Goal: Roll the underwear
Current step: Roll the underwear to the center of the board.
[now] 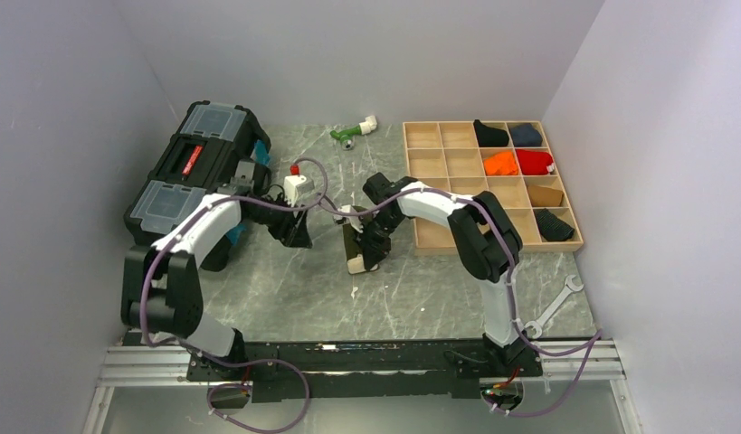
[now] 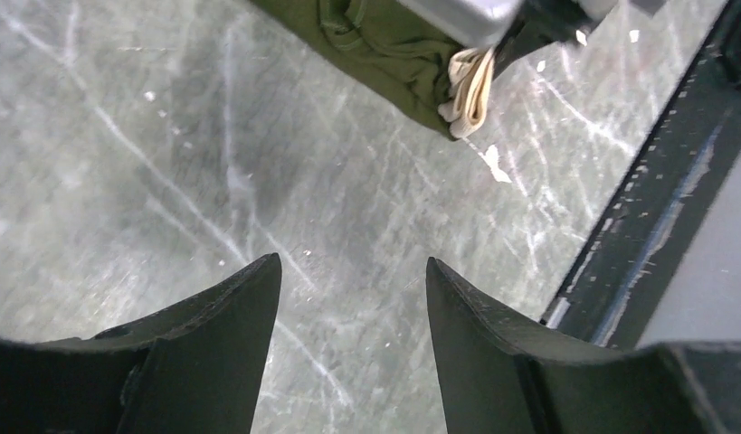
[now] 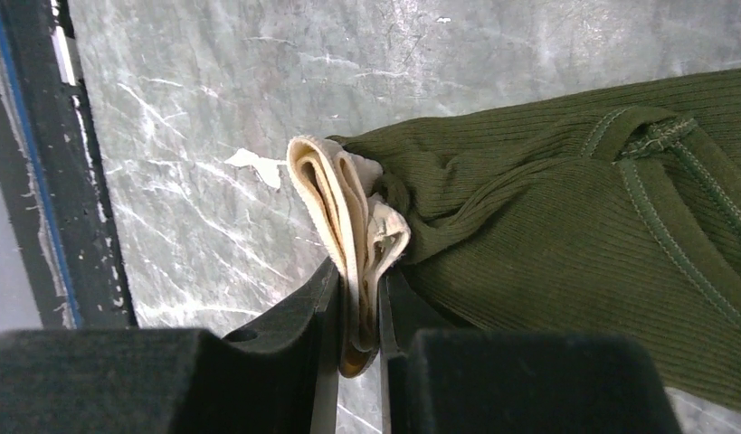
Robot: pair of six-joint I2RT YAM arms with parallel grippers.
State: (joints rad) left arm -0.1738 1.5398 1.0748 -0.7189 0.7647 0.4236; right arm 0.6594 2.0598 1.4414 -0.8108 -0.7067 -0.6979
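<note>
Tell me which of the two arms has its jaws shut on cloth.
The right arm: its jaws pinch the folded cream waistband of the green underwear. On the left arm the jaws stand open over the table, gripping nothing.

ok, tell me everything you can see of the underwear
The underwear is dark olive ribbed knit with stitched seams, folded into a compact bundle resting on the marble-look table. Its cream waistband, layered at one end, is pinched by the right end effector. The left end effector is open, apart from it.
</note>
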